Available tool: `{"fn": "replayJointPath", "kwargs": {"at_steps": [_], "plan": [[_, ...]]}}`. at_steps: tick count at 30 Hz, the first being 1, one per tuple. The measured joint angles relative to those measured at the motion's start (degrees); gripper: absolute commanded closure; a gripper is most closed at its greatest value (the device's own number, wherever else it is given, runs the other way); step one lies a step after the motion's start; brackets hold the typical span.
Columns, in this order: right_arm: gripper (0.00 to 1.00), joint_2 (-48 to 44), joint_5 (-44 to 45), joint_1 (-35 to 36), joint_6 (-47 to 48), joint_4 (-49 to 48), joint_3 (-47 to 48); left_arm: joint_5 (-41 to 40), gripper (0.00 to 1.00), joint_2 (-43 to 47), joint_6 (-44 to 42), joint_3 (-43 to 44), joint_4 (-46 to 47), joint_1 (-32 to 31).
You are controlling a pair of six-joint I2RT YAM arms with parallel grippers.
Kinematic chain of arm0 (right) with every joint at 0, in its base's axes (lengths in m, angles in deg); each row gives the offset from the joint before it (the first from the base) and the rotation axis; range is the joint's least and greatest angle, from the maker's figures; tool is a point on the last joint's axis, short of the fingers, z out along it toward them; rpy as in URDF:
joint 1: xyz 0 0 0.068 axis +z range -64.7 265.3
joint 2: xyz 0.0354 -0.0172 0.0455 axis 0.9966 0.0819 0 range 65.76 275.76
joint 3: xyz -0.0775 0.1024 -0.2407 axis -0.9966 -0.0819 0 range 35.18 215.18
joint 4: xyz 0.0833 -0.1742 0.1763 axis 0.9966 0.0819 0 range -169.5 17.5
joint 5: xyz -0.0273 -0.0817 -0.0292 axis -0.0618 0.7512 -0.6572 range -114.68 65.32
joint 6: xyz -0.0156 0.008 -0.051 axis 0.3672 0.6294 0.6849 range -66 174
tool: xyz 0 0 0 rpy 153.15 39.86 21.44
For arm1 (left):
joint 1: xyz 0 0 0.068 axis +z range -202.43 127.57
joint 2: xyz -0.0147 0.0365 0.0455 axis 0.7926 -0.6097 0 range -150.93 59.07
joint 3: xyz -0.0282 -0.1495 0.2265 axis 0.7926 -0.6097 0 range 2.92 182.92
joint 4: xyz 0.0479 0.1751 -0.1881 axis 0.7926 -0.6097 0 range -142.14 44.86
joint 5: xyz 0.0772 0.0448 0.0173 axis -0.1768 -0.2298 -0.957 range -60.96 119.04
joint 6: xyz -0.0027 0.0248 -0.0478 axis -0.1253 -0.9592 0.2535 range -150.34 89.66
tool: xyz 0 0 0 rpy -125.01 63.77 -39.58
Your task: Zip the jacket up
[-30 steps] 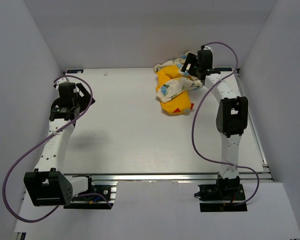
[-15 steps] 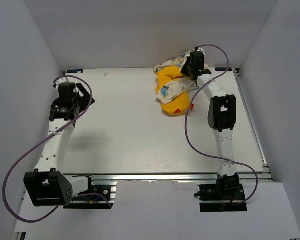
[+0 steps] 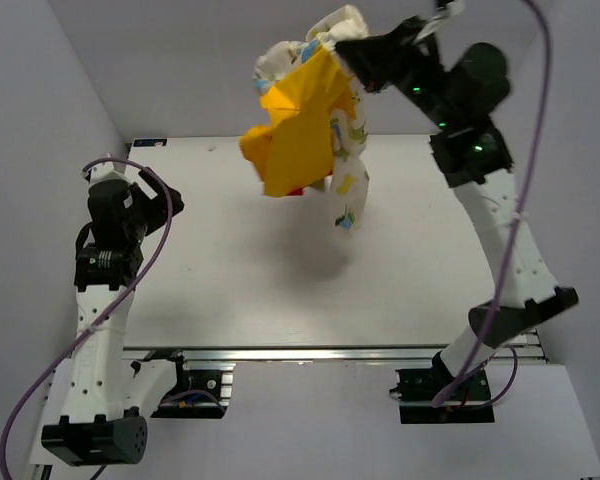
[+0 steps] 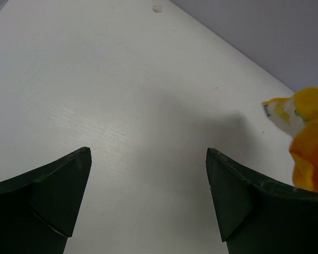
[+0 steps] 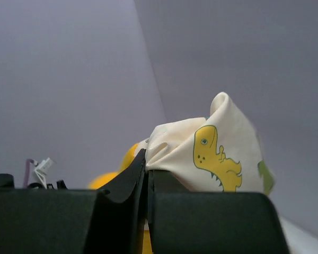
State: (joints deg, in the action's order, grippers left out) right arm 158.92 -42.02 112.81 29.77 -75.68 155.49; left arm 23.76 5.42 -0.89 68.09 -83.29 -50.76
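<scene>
High above the far middle of the table (image 3: 230, 270), the jacket (image 3: 305, 140) hangs in the air as a bunched mass. The yellow-orange lining (image 3: 290, 150) faces outward and one cream sleeve (image 3: 348, 190) dangles lowest, clear of the surface. The right tool (image 3: 352, 48) is clamped together on a small fold of the cream fabric at the top of the bundle. The right wrist view shows that fold, with a yellow dinosaur print (image 5: 214, 156), pinched just at the fingertips. The left tool (image 4: 147, 153) is wide apart and empty, high over the left side of the table and well apart from the garment. The zipper cannot be made out in any view.

Judged risks:
- The pinch is shallow and takes the whole weight, so any quick move or swing could pull the fold free and drop the jacket in a heap.
- The garment is crumpled and partly inside out, so laying it down as it hangs would likely bury the two front edges and the slider.
- A grab by the left tool at the swinging sleeve could miss or catch two layers at once.
- Neither zipper end is located yet, so no closing can begin.
</scene>
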Motion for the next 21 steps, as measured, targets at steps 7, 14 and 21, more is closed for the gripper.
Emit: {"fn": "replayJointPath", "kwargs": {"at_steps": [7, 14, 21], "plan": [[0.9, -15.87, -5.11, -9.66, -1.57, -0.46, -21.59, 2.12, 0.02, 1.95, 0.2, 1.14, -1.22, 0.0], [0.11, -21.16, 7.76, -14.34, -1.03, 13.94, -61.16, -1.33, 0.02, -2.56, 1.81, 2.84, -7.69, 0.0], [0.11, -26.53, 17.14, -14.36, 0.98, 26.6, -65.75, -0.33, 0.02, -2.45, 4.5, -2.21, -10.43, 0.0]]}}
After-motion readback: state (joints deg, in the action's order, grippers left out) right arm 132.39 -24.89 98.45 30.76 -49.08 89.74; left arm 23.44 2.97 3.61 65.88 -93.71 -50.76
